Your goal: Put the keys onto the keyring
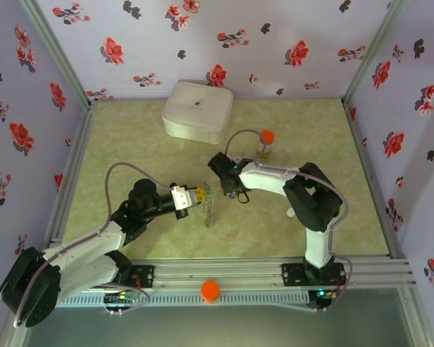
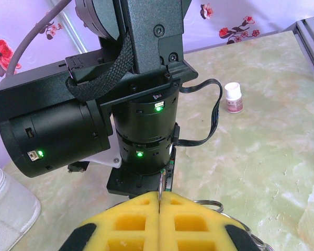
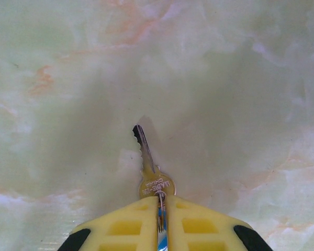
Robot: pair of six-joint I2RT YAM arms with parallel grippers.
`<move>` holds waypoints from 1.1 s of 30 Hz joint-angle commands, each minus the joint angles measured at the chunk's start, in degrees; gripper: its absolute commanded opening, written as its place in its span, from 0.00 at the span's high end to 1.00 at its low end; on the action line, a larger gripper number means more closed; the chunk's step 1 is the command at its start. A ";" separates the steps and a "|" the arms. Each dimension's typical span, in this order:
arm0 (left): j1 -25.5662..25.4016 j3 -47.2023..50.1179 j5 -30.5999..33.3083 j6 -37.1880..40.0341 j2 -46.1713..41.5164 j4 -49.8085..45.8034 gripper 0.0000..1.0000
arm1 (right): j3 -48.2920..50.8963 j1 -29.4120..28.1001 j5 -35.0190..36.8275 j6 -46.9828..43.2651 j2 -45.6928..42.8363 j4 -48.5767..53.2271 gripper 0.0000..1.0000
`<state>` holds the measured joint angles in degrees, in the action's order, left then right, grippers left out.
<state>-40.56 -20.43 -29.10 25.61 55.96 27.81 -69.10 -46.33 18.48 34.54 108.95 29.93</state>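
The right claw (image 3: 160, 206) is closing its two yellow pads on the wire and blue piece at the round head of a silver key (image 3: 149, 167). The long toothed part of the key sticks straight out past the tips of the claw, over the bare green worktop (image 3: 240, 78). It is being taken by the wire and blue piece so that the hole end stays close to the pads. A thin bit of wire runs up between the pads, right at the key's hole. It is too small to tell if the wire already goes through the hole.

The left claw (image 2: 160, 203) is squeezed together. A thin strip of metal stands up in the crack between its pads. A shiny loop of the keyring (image 2: 208, 201) peeks out just beside the pad on the right of that picture. So this claw seems to hold the keyring steady, like a helper hand.

From above, the two claws are near each other, but the left one points sideways, higher up, and the right one points down at the worktop. That makes sense, because the key must be picked up before key and ring can meet. The threading step has not begun yet.
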 commanded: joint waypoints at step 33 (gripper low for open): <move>-0.77 -2.84 -1.34 -20.73 8.99 14.01 1.00 | 20.45 0.56 -31.01 -31.75 -42.56 -17.58 1.00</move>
<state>-40.88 -20.95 -29.54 10.28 64.14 37.36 -51.20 -46.11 -2.44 9.67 68.99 16.08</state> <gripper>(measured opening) 0.060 0.064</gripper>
